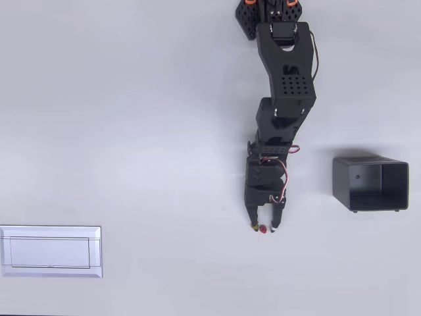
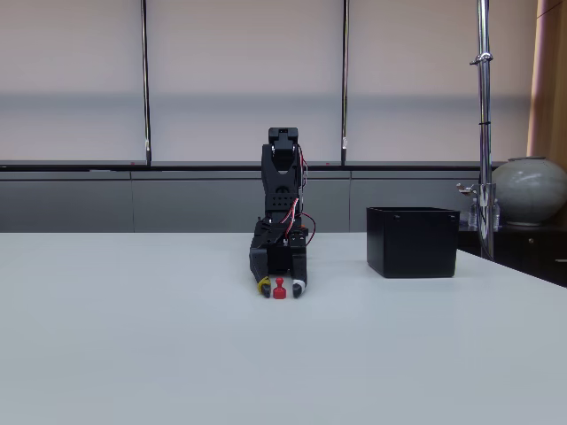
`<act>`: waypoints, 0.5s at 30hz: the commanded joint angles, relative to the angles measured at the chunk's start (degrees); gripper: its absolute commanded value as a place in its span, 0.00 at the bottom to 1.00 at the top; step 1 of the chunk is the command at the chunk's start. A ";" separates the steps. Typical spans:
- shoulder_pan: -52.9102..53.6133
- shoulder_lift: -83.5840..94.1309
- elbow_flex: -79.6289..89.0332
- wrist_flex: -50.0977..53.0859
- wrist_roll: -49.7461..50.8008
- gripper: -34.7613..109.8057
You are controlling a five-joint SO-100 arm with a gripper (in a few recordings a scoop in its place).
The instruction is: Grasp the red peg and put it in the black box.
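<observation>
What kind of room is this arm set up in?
Likely an office or lab test bench, not a home. A plain white table carries just the arm, a black box, a white tray and a small red peg. Behind it run tall blinds with metal posts, and a large round jar sits at the right.

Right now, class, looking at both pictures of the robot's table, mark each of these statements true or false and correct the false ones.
1. The red peg stands on the table between the two fingertips of the gripper. True.
2. The red peg already lies inside the black box. False: it is on the table at the gripper, apart from the box.
3. In the overhead view the black box is to the right of the arm. True.
4. The white tray touches the black box. False: they sit far apart, at opposite sides of the overhead view.
5. The gripper's jaws are fully closed. False: they stand apart, one on each side of the peg.
</observation>
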 commanded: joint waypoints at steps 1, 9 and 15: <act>1.05 0.09 2.55 1.05 -0.88 0.26; 0.97 -2.37 2.99 7.82 -0.26 0.24; -0.26 -13.97 14.85 55.63 0.00 0.24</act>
